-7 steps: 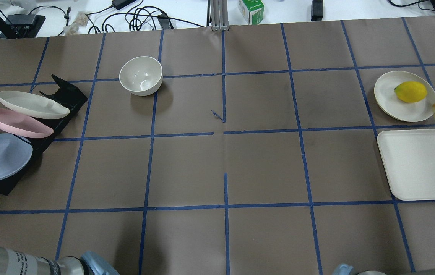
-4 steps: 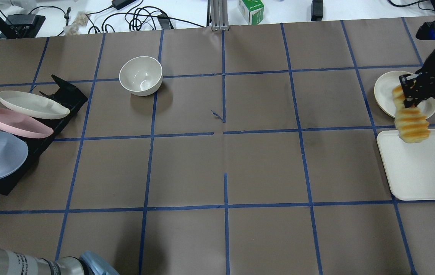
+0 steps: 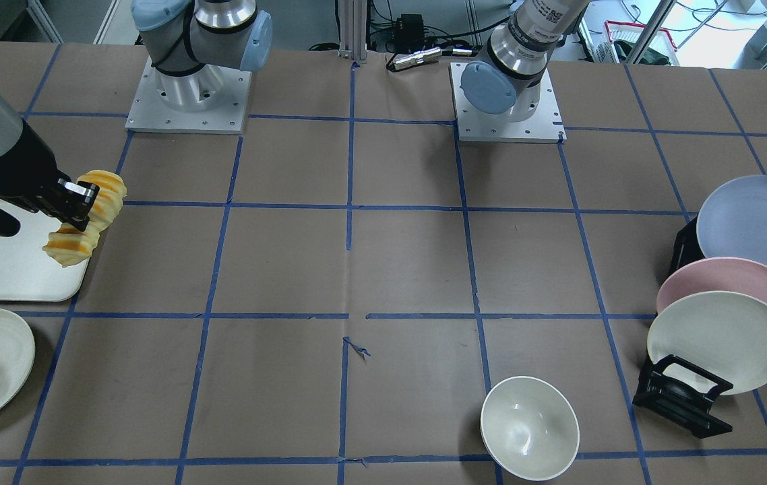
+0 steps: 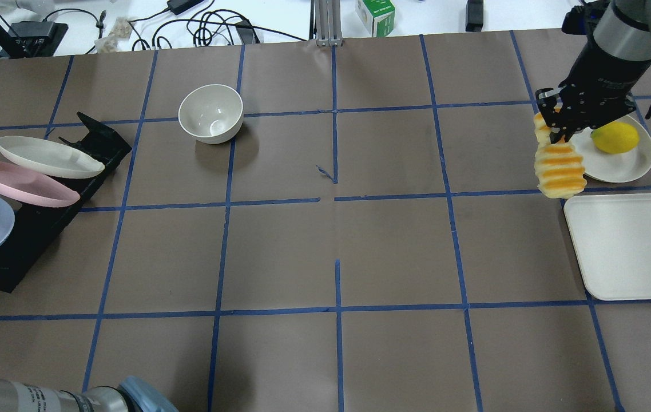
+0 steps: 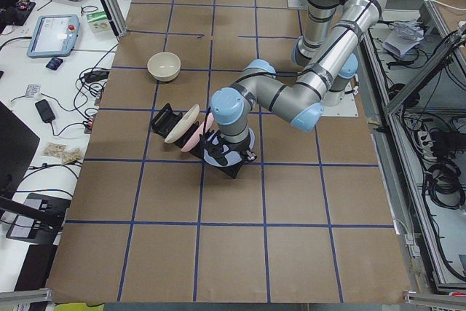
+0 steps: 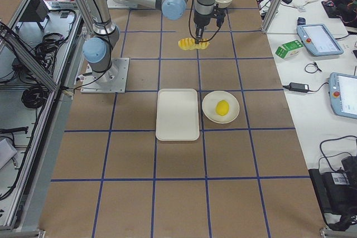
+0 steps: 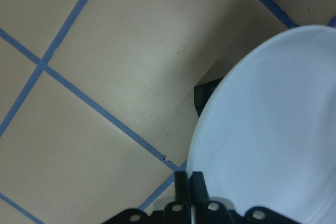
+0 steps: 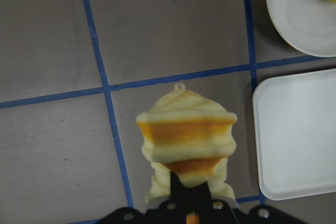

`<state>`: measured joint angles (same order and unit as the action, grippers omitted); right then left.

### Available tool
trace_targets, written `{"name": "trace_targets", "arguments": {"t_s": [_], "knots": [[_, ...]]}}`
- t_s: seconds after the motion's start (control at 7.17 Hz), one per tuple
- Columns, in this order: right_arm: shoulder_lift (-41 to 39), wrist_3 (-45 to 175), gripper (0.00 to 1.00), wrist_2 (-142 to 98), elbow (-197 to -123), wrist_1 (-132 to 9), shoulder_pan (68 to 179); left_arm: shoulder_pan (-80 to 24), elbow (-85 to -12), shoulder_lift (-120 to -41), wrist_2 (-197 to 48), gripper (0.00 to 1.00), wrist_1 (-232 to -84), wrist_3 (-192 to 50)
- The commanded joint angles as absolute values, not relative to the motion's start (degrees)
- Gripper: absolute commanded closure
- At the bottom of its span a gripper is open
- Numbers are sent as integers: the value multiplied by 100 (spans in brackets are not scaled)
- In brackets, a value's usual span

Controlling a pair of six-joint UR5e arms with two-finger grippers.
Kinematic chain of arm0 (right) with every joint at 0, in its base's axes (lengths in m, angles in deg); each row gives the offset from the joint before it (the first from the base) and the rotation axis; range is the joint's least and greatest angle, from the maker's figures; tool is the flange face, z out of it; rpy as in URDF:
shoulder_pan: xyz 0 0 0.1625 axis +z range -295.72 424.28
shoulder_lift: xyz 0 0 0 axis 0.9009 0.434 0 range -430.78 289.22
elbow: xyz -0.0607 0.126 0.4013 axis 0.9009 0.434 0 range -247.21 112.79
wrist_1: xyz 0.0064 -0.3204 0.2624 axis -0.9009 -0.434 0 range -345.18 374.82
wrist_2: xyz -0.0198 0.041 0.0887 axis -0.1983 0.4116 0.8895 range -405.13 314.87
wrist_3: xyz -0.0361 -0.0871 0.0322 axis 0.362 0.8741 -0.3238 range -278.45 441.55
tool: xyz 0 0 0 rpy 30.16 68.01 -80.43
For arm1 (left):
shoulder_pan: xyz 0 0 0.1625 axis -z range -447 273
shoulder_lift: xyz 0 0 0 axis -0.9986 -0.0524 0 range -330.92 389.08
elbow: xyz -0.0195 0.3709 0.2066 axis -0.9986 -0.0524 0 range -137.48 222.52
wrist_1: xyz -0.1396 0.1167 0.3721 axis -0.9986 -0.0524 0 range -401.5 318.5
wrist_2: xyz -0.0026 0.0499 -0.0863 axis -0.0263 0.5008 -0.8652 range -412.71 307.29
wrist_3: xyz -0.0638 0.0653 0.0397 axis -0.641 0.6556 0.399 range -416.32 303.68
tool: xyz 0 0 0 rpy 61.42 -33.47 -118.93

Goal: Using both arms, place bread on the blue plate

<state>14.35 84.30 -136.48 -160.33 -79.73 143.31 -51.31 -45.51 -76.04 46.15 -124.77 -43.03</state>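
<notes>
We find the table (image 4: pixel 337 246) gridded in blue tape. A broad stretch of brown surface lies between its two ends, with a white bowl (image 4: pixel 211 113) standing toward the far side. At the right end the white tray (image 4: pixel 628 246) lies flat, its long edge running toward the table's end.

At the left end the blue plate (image 3: pixel 751 222) hangs tilted above the near end of the black rack (image 4: pixel 45 220), just beside the pink plate (image 4: pixel 19 183). The left end effector (image 7: pixel 188 184) is pinched together on the blue plate's rim.

The bread (image 4: pixel 559 169) hangs in the air, gripped near its middle by the right end effector (image 4: pixel 553 133). In the right wrist view it sits over a bare tile, apart from the tray's edge.
</notes>
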Motion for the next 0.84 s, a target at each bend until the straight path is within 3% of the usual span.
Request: {"name": "trace_targets", "arguments": {"t_s": [0.0, 0.42, 0.7], "knots": [[1430, 8033, 100, -13549, -16011, -7949, 14601, -5061, -4432, -7097, 4748, 100, -13111, -4243], [1430, 7733, 100, -13214, -16011, -7949, 14698, -3924, -4536, -6261, 4294, 100, -14176, -4270], [1395, 7672, 100, -13214, -16011, -7958, 14821, -2528, -4860, -6328, 3528, 100, -14214, -4314]]}}
